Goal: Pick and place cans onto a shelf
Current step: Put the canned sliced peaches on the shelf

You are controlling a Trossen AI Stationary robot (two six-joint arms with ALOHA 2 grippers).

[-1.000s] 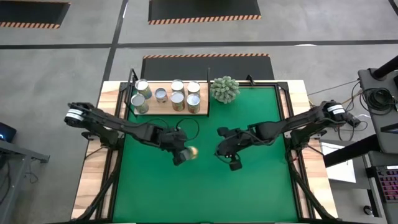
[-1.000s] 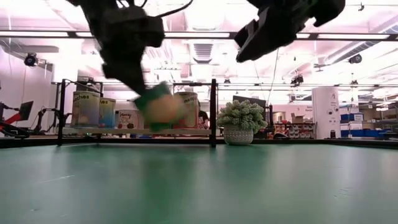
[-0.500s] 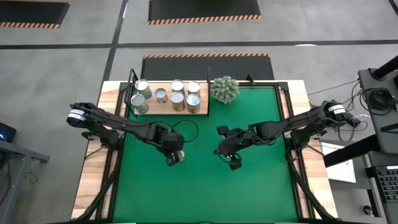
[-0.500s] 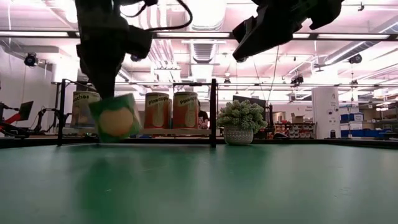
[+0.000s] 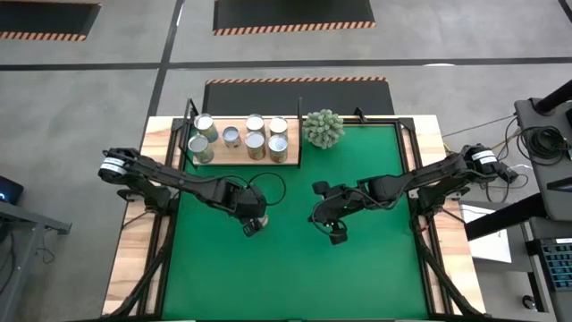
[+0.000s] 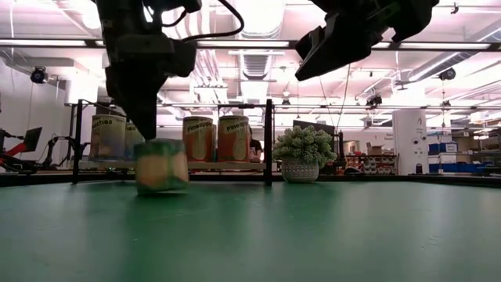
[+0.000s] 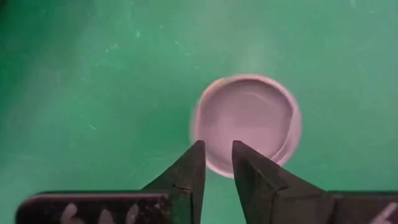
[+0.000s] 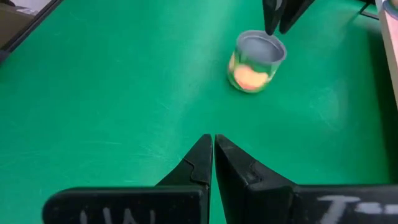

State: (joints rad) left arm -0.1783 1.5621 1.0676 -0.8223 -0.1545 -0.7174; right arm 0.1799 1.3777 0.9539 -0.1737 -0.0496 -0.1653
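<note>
A grey concrete floor (image 5: 80, 80) is seen around the table — hazard-striped dark mats (image 5: 293, 13) lie on it; long ceiling lights (image 6: 258, 43) glow overhead.

Two dark, near-black arms built of slim jointed links. Left arm (image 5: 170, 183): pale silver-white ring at the outer joint, thin black cable looping in an arc near the wrist. Right arm (image 5: 420, 179): matching pale ring at its outer joint, chunkier black housing toward the wrist. Left pincer (image 7: 216, 163): two matte black fingers (image 7: 189, 171), wedge-shaped, tapering to narrow tips, mounted on a flat black crossbar with faint pale lettering. Right pincer (image 8: 213, 152): same black tapered fingers (image 8: 198, 163), same crossbar, large pale letters partly cut off at the edge, unreadable. No screws discernible.
</note>
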